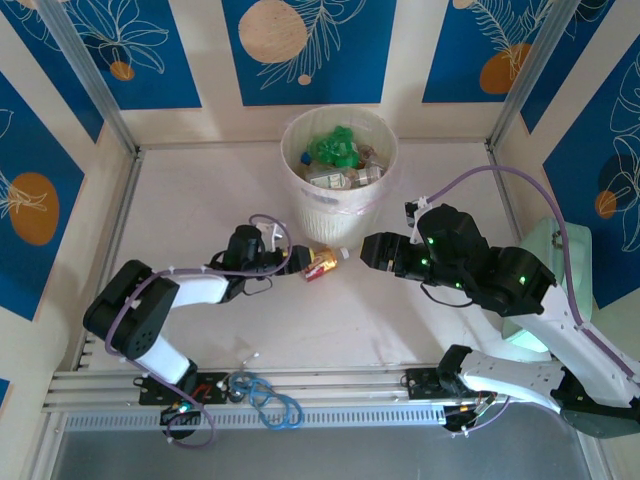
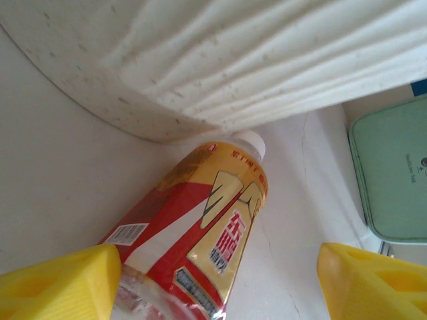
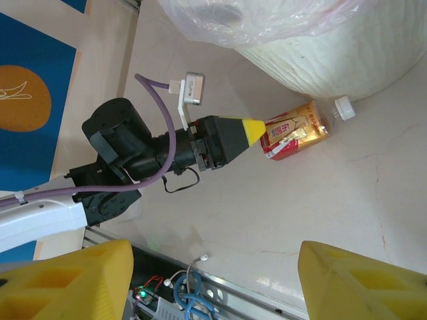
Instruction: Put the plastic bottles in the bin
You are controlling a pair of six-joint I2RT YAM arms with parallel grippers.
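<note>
The left tool (image 2: 220,283) has its yellow fingers (image 2: 63,283) standing open astride the base end of the amber plastic bottle with a red-and-yellow label and white cap (image 2: 200,220), one finger just beside it and the other apart, so I judge it not yet gripped. The bottle lies on its side on the pale counter (image 1: 200,200) at the near foot of the tall ribbed pinkish-white plastic bin (image 1: 335,215), its long axis in line with the left tool, cap pointing right and away. The right tool (image 1: 372,250) hovers open and empty near the cap, so the left arm is nearer.
</note>
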